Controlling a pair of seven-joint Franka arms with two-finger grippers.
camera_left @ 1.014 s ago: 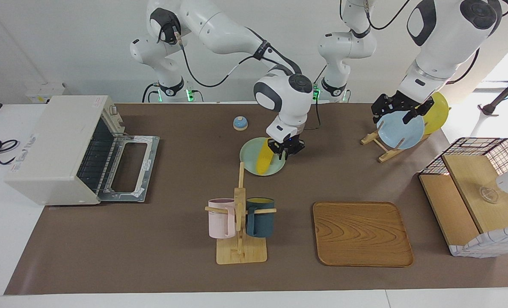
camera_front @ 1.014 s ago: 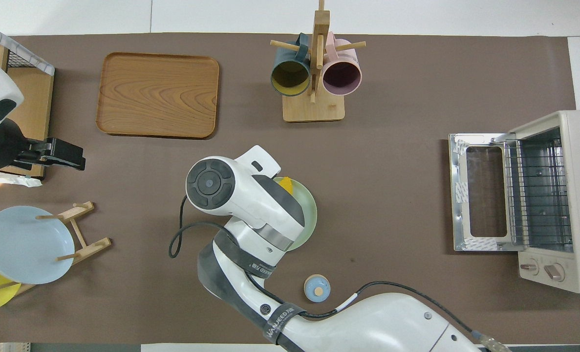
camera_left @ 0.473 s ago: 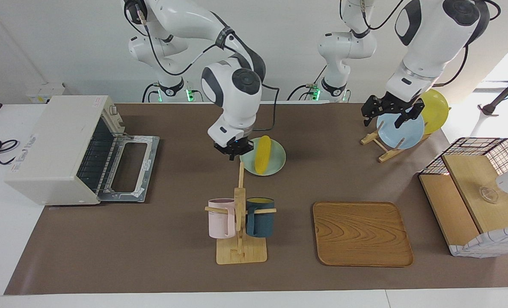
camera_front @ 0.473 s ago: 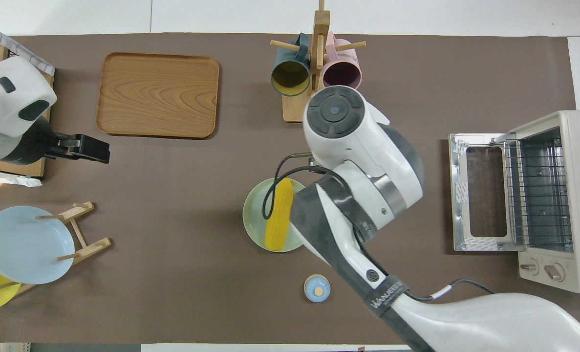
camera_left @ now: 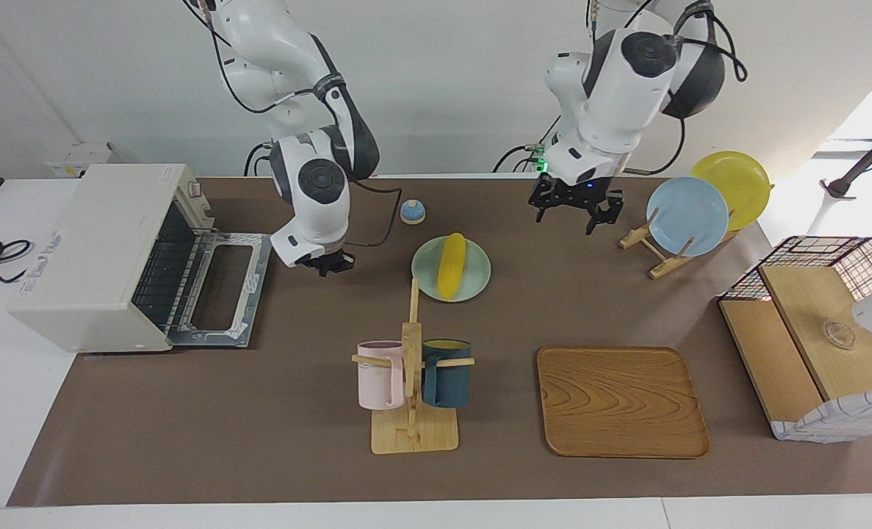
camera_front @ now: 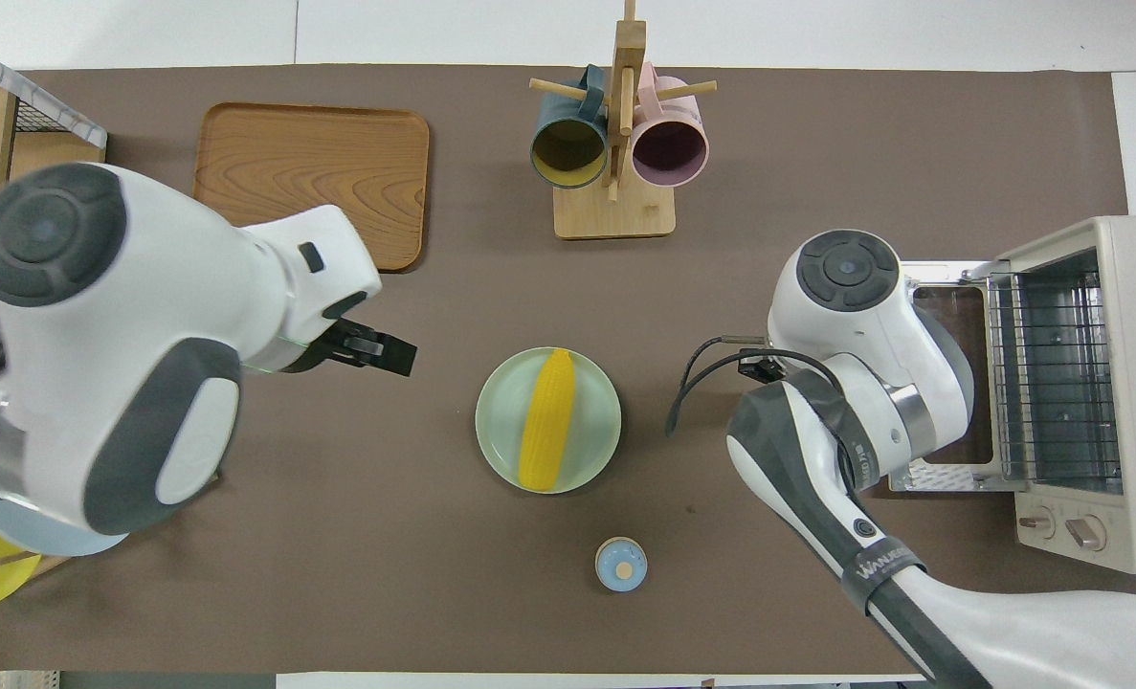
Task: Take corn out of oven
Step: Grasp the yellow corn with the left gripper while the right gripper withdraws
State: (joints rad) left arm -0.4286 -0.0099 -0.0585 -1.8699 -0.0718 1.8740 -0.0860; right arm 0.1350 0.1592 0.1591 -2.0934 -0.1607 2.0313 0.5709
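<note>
The yellow corn (camera_left: 452,264) (camera_front: 545,419) lies on a pale green plate (camera_left: 481,270) (camera_front: 594,421) in the middle of the mat, free of both grippers. The cream oven (camera_left: 90,250) (camera_front: 1103,383) stands at the right arm's end of the table. Its door (camera_left: 222,290) (camera_front: 946,373) is dropped open and its wire rack is bare. My right gripper (camera_left: 325,266) hangs shut and empty over the mat between the oven door and the plate; its own wrist hides it in the overhead view. My left gripper (camera_left: 572,217) (camera_front: 390,352) hangs open and empty over the mat between the plate and the plate rack.
A mug rack (camera_left: 411,382) with a pink and a dark blue mug stands farther from the robots than the plate, with a wooden tray (camera_left: 619,400) beside it. A small blue bell (camera_left: 412,211) sits nearer the robots. A plate rack (camera_left: 685,217) and wire basket (camera_left: 818,316) stand at the left arm's end.
My right gripper has let go of the corn on the plate, shut, and swung toward the oven. My left arm has swung from the plate rack toward the table's middle.
</note>
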